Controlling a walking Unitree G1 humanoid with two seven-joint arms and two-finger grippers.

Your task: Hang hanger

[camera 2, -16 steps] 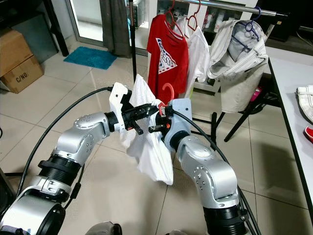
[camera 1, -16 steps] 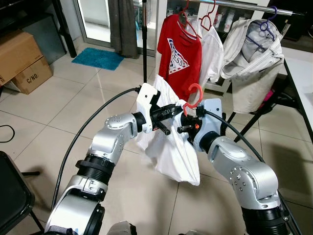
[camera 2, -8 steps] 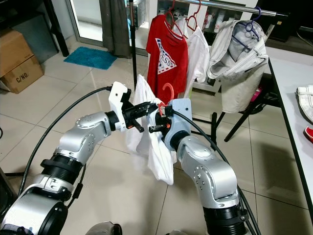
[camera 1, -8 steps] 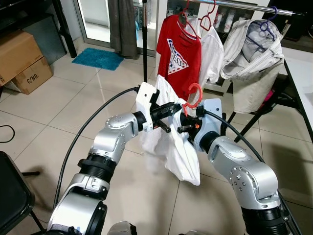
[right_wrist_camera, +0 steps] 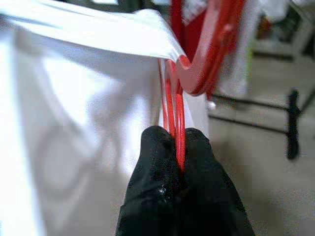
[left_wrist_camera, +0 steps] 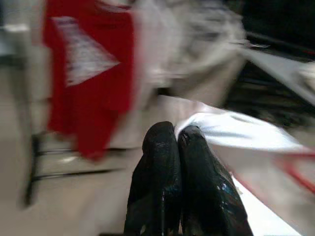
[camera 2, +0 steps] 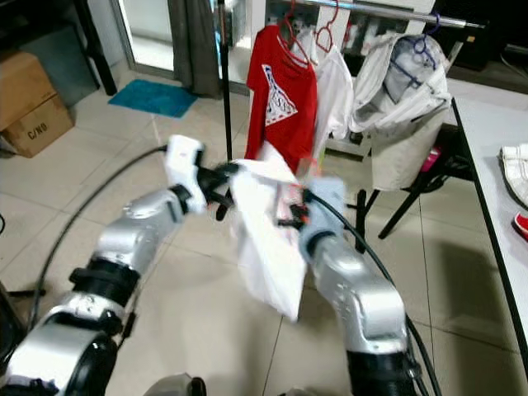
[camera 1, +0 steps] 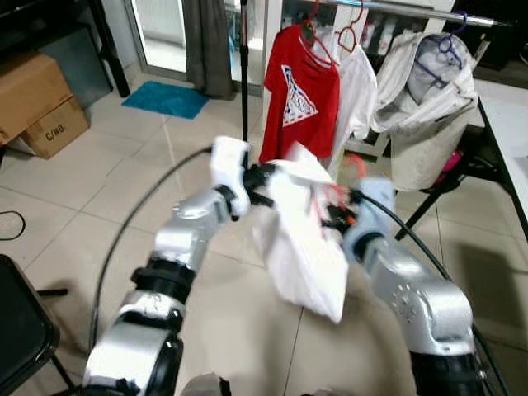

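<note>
A white shirt [camera 1: 301, 239] hangs on a red hanger [right_wrist_camera: 197, 64], held between my two arms in front of the clothes rail [camera 1: 412, 10]. My right gripper [right_wrist_camera: 176, 142] is shut on the hanger's red wires just below the hook. My left gripper [left_wrist_camera: 176, 135] is shut, with the shirt's white cloth at its fingertips; in the left eye view it [camera 1: 262, 177] sits at the shirt's upper left edge. Both arms and the shirt are blurred by motion. The hanger's hook [camera 1: 356, 163] is below the rail.
On the rail hang a red T-shirt [camera 1: 301, 91], a white garment [camera 1: 356, 78] and a beige jacket [camera 1: 425, 91]. A black stand pole [camera 1: 244, 74] rises at the rack's left. Cardboard boxes [camera 1: 37, 99] and a blue mat [camera 1: 165, 97] lie far left; a white table [camera 1: 507, 107] is right.
Both arms have moved apart, carrying the hanger to the right. The shirt has shifted slightly down and to the right. The arms now show blurred.
</note>
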